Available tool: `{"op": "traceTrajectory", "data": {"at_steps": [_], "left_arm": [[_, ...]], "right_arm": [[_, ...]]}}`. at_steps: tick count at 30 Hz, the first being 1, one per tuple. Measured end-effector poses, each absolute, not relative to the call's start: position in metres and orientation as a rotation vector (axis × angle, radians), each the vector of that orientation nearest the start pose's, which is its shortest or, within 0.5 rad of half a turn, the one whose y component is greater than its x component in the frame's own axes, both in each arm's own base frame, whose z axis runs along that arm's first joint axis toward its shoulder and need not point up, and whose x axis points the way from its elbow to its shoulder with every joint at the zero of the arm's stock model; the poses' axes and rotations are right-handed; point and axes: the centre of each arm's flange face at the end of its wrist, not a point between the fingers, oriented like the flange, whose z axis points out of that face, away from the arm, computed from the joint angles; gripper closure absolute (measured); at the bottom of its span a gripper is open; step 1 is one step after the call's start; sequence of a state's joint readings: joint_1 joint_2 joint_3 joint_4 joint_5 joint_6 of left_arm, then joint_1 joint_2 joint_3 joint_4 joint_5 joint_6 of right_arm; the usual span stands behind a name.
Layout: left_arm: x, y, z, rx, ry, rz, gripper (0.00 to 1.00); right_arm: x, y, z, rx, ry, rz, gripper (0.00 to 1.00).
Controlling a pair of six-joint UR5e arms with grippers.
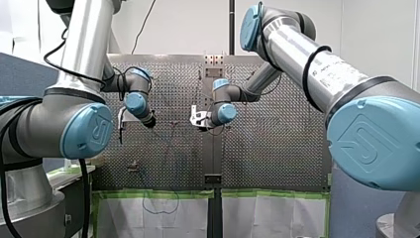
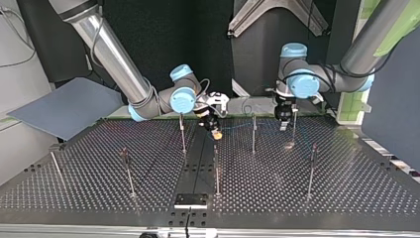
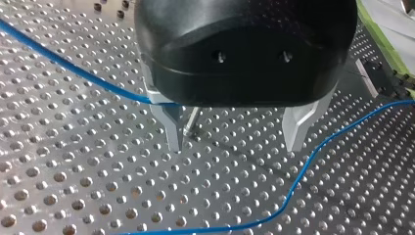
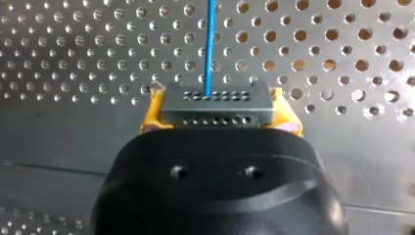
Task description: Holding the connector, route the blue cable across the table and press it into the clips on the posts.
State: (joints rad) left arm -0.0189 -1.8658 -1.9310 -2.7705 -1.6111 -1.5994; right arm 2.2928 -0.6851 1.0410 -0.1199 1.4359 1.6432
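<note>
My right gripper is shut on a grey connector, which sits between its yellow pads. The blue cable leaves the connector and runs straight ahead over the perforated plate. In the top view my right gripper hangs near the table's middle seam. My left gripper stands open just above the plate, its metal fingers wide apart. A thin post rises beside one finger. The blue cable passes in front of that finger and loops back on the far side. In the top view my left gripper is next to a post.
Several thin posts stand on the perforated table, among them one beside my right gripper, one between the grippers and one nearer the camera. A black block sits at the near edge. A grey board leans at the top view's left.
</note>
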Motion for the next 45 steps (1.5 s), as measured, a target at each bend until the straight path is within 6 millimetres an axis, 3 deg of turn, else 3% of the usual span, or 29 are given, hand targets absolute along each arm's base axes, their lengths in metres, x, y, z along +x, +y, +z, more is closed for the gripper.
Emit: {"op": "traceTrajectory", "data": {"at_steps": [13,20,28,39,45], "left_arm": [[0.452,-0.18,0.179,0.067,1.931,-0.087,0.0],[0.432,-0.187,0.184,0.087,1.928,-0.089,0.0],[0.421,-0.19,0.201,0.066,1.889,-0.065,0.0],[0.414,-0.205,0.204,0.124,1.864,-0.097,0.0],[0.411,-0.223,0.2,0.147,1.837,-0.131,0.0]], "right_arm": [[0.615,-0.484,0.175,-2.584,1.116,-2.114,1.0],[0.611,-0.49,0.175,-2.587,1.127,-2.115,1.0],[0.607,-0.495,0.175,-2.59,1.135,-2.116,1.0],[0.6,-0.503,0.175,-2.589,1.148,-2.12,1.0],[0.599,-0.505,0.177,-2.606,1.133,-2.126,1.0]]}}
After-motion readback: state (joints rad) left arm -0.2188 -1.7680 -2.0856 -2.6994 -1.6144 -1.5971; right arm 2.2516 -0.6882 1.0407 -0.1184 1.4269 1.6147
